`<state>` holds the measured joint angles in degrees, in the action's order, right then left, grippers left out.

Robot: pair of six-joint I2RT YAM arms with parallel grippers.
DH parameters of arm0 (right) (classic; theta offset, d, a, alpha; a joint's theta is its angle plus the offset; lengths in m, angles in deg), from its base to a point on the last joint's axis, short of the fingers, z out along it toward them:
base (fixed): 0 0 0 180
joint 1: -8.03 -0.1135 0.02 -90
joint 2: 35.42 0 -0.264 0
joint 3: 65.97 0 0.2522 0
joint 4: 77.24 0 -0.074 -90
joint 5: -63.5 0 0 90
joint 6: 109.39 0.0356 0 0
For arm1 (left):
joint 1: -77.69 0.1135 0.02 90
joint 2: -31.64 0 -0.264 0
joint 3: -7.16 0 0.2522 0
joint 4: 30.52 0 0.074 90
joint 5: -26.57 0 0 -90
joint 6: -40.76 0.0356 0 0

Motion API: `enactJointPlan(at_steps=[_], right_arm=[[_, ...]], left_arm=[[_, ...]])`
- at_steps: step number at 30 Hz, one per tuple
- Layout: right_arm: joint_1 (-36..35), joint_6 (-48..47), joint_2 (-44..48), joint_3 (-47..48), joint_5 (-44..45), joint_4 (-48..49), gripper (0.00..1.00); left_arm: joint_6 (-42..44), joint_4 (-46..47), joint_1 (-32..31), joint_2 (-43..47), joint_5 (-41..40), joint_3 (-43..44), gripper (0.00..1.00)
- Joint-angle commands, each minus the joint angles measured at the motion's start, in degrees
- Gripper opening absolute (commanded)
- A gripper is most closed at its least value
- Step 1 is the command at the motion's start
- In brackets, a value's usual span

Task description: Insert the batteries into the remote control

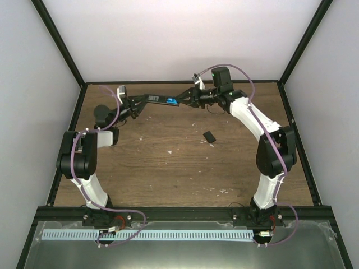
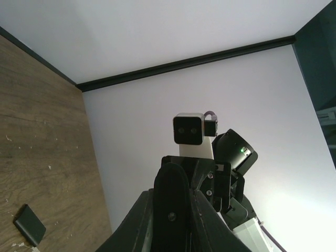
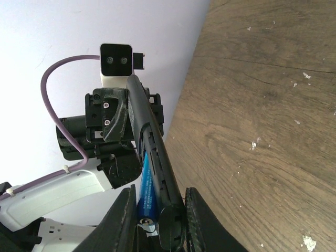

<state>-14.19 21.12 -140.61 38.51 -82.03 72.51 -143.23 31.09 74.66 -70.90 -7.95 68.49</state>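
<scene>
The remote control (image 1: 162, 100), a long slim black bar, is held in the air over the back of the table, one gripper at each end. My left gripper (image 1: 136, 104) is shut on its left end, and in the left wrist view that rounded end (image 2: 176, 202) sits between the jaws (image 2: 174, 231). My right gripper (image 1: 193, 100) is shut on the other end. In the right wrist view the remote (image 3: 152, 142) runs away from the gripper (image 3: 160, 223). A blue battery (image 3: 147, 189) lies along it, against the left finger. Blue (image 1: 171, 102) also shows on the remote from above.
A small black cover piece (image 1: 209, 137) lies flat on the wooden table right of centre and shows low left in the left wrist view (image 2: 30, 224). White walls and a black frame (image 1: 61, 45) close the table in. Small white specks dot the wood.
</scene>
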Motion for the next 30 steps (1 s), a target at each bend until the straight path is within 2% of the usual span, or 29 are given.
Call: enactJointPlan(at_steps=[1,19,30], right_arm=[[-2.4,-1.6,-1.3,3.4,0.0,1.2,0.08],[-2.7,-4.5,-4.1,7.5,2.0,-2.2,0.08],[-2.7,-8.1,-2.9,8.4,7.5,-7.7,0.1]], left_arm=[[1.4,0.8,-2.4,0.9,3.3,1.3,0.0],[0.9,0.5,-2.5,0.4,3.7,2.4,0.0],[1.1,0.2,-2.3,-0.2,3.4,3.4,0.0]])
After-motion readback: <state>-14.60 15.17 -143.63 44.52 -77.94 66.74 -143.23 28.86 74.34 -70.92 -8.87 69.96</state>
